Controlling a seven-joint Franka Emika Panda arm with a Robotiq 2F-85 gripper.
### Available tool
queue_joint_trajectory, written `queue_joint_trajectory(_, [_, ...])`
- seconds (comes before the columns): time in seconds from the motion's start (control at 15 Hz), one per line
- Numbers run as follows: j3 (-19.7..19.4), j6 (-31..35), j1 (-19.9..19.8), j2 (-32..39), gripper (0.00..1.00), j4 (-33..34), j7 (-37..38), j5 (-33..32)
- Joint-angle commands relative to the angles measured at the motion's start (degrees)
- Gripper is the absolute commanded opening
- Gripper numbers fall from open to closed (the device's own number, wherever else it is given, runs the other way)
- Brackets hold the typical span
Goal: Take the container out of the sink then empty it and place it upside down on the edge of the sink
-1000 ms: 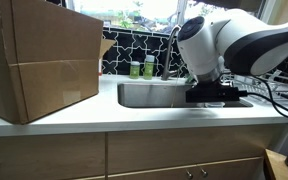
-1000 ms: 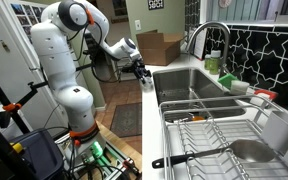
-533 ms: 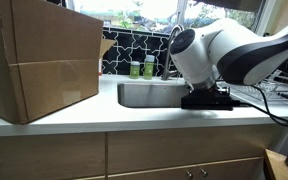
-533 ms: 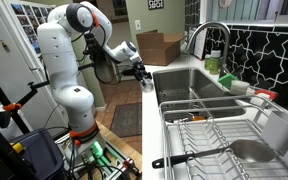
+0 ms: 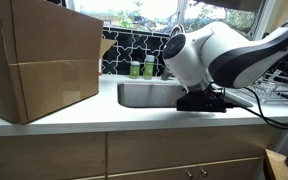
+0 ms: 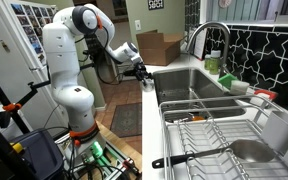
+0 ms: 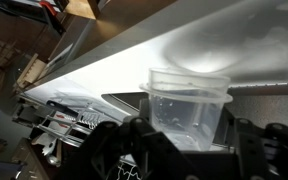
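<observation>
In the wrist view, your pincer (image 7: 189, 142) grasps the clear container (image 7: 188, 98) from 4 and 8 o'clock. Its rim is up, and its contents are too blurred to tell. Beyond it, at 12 o'clock, lies the shaded countertop. In the first exterior view the container cannot be made out; the arm (image 5: 222, 52) covers it.

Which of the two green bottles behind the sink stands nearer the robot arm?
The arm-side bottle, almost at the arm; the box-side bottle stands closer to the cardboard box.

No text can be read; the dark wall sign (image 6: 155, 4) and green bottles (image 5: 149, 68) are too small.
</observation>
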Motion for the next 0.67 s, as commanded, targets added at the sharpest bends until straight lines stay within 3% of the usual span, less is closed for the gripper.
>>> queue_joint_trajectory(0.0, [-1.0, -1.0, 1.2, 2.3, 0.37, 1.7, 1.7, -1.1])
queue_joint_trajectory(0.27, [-1.0, -0.9, 1.4, 3.1, 0.37, 2.4, 1.2, -1.1])
queue_joint_trajectory(0.4, [-1.1, -1.0, 1.6, 3.3, 0.56, 2.6, 1.2, -1.1])
queue_joint_trajectory(0.6, [-1.2, -1.0, 1.8, 3.6, 0.59, 2.9, 1.2, -1.0])
